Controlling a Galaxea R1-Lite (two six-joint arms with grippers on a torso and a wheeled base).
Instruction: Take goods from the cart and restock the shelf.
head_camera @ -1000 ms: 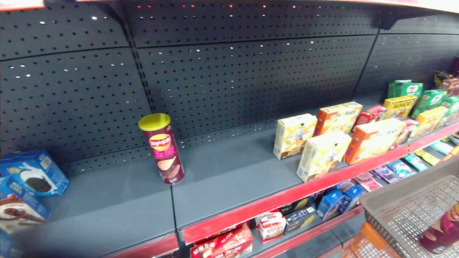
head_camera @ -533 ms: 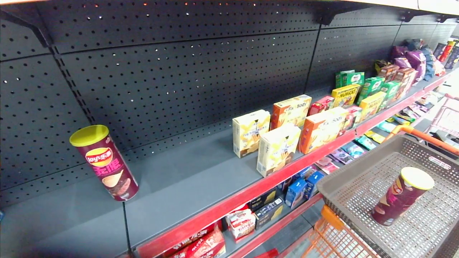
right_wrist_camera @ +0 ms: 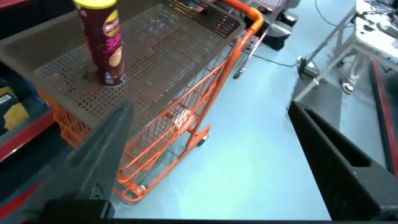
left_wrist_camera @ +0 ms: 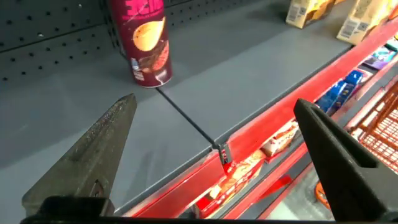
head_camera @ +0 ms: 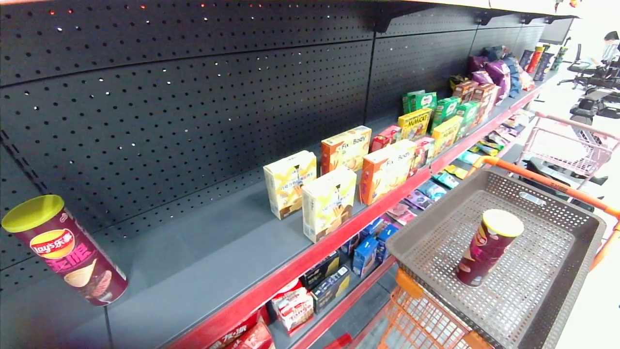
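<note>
Left pincer (left_wrist_camera: pixel 214 102) and right pincer (right_wrist_camera: pixel 210 109) both gape empty. One can (head_camera: pixel 488 247) stands upright mid-basket in the cart (head_camera: pixel 542 182), clear of its rims; the right pincer should close squarely around its middle.

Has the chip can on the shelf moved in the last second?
No. The chip can still stands beside the same shelf seam; the camera turned, not the can.
</note>
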